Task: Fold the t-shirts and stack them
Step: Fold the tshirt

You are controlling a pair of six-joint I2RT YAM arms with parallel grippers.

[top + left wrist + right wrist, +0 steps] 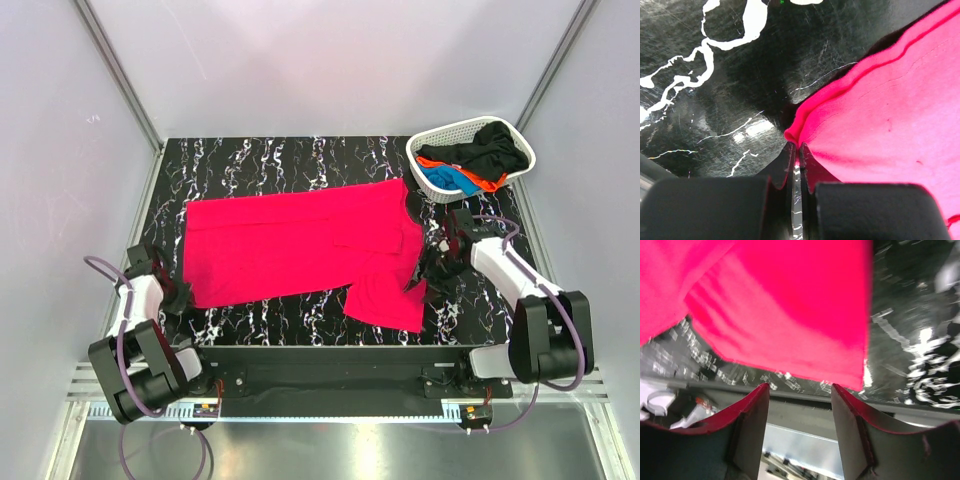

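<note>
The red t-shirt (300, 245) lay spread flat across the middle of the desk (300, 160), hem to the left, collar to the right, with one sleeve pointing toward the near edge. Its far side was already folded in. A black t-shirt (490, 148), a blue t-shirt (450, 180) and an orange t-shirt (485, 185) sat bundled in the white basket (425, 175) at the far right corner, just beyond the collar.

The left fingers (789, 162) were pressed together on the near-left hem corner, with a small ridge of red cloth pinched between their tips. The right fingers (756, 410) stood well apart over the near sleeve. Nothing lay between them, and the wrist view showed the sleeve edge just ahead of the tips.

Step in hand, by judgement: securing two grasp points on the near side of the shirt for the next fold. The left grasp appeared complete; the right one did not.

The next move would call for the right fingers to descend onto the sleeve or shoulder and close on cloth there. Both arms would then need to lift together and carry the near edge over, at equal height, so the cloth did not twist.
</note>
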